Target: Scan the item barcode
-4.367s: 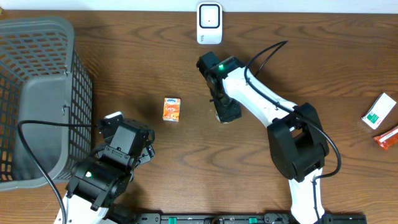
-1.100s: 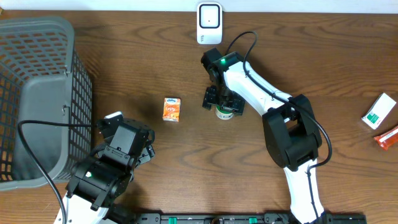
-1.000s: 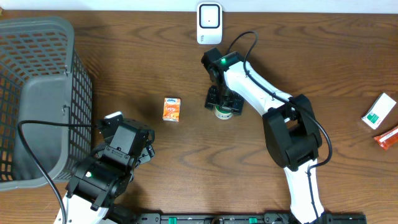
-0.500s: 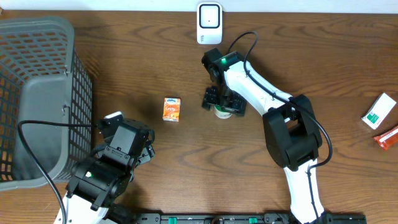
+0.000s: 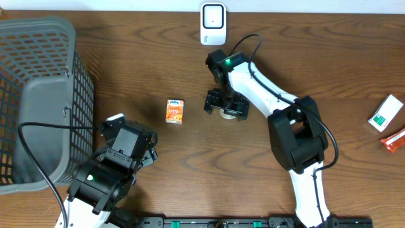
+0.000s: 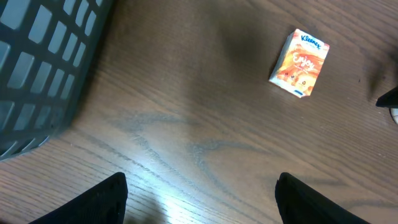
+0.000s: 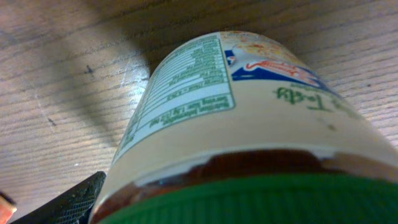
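Bending down over the brown wooden surface [image 5: 190, 171], the white right arm [image 5: 262, 94] holds its jaws apart around a green-lidded jar [image 7: 236, 130]; the black left arm [image 5: 117, 161] is held up, jaws apart, empty.

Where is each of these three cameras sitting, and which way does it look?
Overhead: fixed above the table, looking straight down at the basket, scanner and tissue pack; left arm and right arm both show.
Left wrist: on the left arm, looking forward and down at the tissue pack and basket corner; its two dark fingertips show below.
Right wrist: on the right arm, close up against a green-lidded jar; one dark fingertip shows bottom left.
Shared: overhead and left wrist both show the tissue pack.
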